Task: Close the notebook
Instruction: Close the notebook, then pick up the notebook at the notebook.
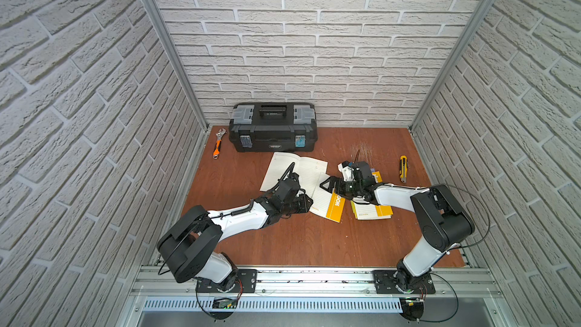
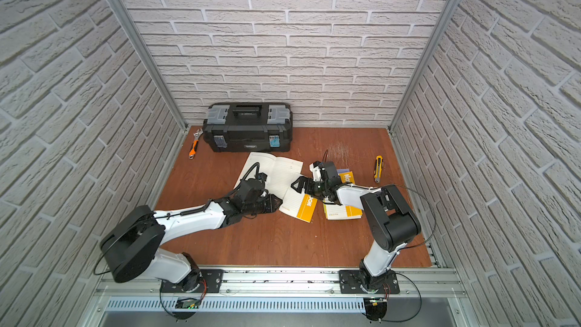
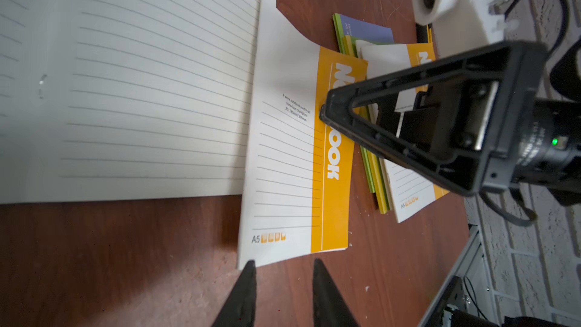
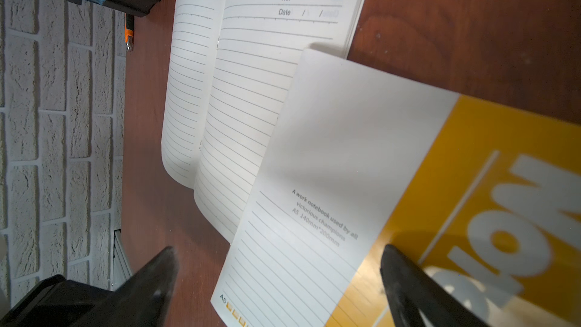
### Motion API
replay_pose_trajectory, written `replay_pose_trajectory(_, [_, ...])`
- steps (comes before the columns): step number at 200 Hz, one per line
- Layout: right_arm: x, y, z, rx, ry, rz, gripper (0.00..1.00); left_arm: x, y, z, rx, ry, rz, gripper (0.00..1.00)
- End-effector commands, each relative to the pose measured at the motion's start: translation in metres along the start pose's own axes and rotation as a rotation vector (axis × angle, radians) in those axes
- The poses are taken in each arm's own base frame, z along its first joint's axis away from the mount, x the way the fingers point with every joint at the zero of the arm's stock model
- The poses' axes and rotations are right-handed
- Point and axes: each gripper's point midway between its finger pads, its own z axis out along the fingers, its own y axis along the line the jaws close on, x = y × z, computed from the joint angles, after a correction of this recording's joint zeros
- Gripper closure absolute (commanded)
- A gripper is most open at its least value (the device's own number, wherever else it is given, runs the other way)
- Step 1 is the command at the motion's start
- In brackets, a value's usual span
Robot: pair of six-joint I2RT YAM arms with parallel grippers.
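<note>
The notebook [image 1: 283,168] lies open on the wooden table, its lined pages [image 3: 141,89] facing up. A closed notebook with a white and yellow cover [image 1: 330,207] overlaps the open one's near right corner. My left gripper [image 3: 283,265] sits low at that closed notebook's near edge. Its jaws stand a narrow gap apart with only table between them, and one fingertip [image 3: 250,267] is at the cover's corner. My right gripper [image 4: 279,251] hangs wide open over the yellow-banded cover [image 4: 345,152], and one fingertip [image 3: 325,114] rests on the yellow band.
A stack of several coloured notebooks [image 1: 374,210] lies under my right arm. A black toolbox [image 1: 273,127] stands at the back wall, with an orange-handled wrench [image 1: 218,143] to its left. A yellow utility knife [image 1: 403,168] lies at the right. Brick-pattern walls enclose three sides.
</note>
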Motion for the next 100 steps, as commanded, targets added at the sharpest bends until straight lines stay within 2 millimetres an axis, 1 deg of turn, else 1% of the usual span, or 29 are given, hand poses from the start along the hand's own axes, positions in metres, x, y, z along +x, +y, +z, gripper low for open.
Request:
replay_pose_trajectory(1, [-0.001, 0.005, -0.007, -0.002, -0.019, -0.03, 0.0, -0.017, -0.012, 0.01, 0.06, -0.037, -0.045, 0.69])
replay_pose_trajectory(32, [0.0, 0.006, -0.008, -0.005, -0.018, -0.033, 0.0, -0.019, -0.007, 0.025, 0.075, -0.04, -0.066, 0.64])
replay_pose_trajectory(51, [0.001, 0.004, -0.008, -0.002, -0.014, -0.037, 0.0, -0.022, -0.005, 0.029, 0.065, -0.041, -0.065, 0.64])
replay_pose_trajectory(78, [0.001, 0.003, -0.007, -0.002, -0.012, -0.037, 0.0, -0.027, -0.006, 0.033, 0.068, -0.038, -0.066, 0.63])
replay_pose_trajectory(100, [0.0, 0.003, -0.006, -0.009, -0.01, -0.033, 0.0, -0.027, -0.004, 0.038, 0.058, -0.027, -0.066, 0.63])
